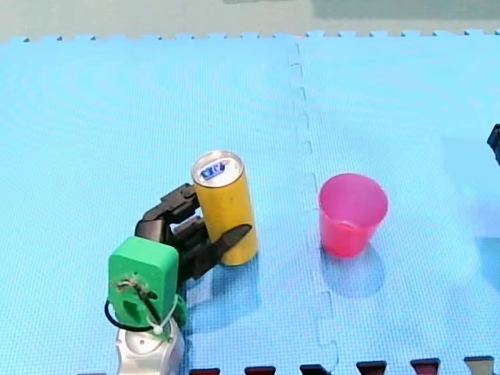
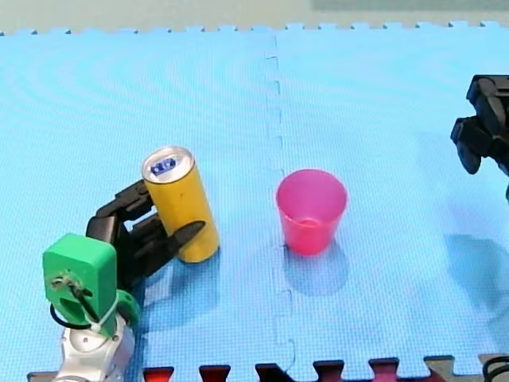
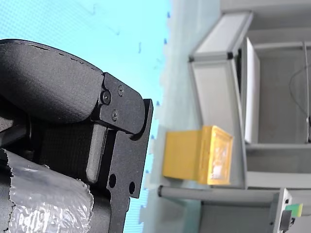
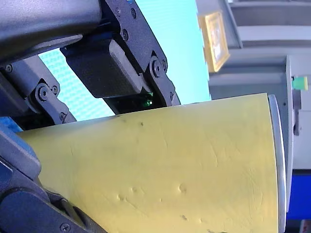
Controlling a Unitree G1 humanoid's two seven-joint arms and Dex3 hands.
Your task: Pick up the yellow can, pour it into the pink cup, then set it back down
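While the left hand [image 1: 186, 234] grasps the one yellow can [image 1: 225, 205], the can leans slightly on the blue foam mat [image 1: 101, 117], left of the one pink cup [image 1: 351, 212], which looks empty. The second head view adds the right hand [image 2: 483, 119] at the far right, its grip impossible to tell. The second wrist view shows small dents in the can's side.

No readable text, even on yellow can [image 1: 226, 215]

The surface [image 1: 406, 101] is a blue foam mat of interlocking tiles. A toothed seam [image 1: 303, 117] runs from its far edge to its near edge. The can [image 1: 226, 211] stands on the left tile, leaning a little, with the left hand [image 1: 183, 234] wrapped around it. The cup [image 1: 351, 215] stands upright just right of the seam, apart from the can.
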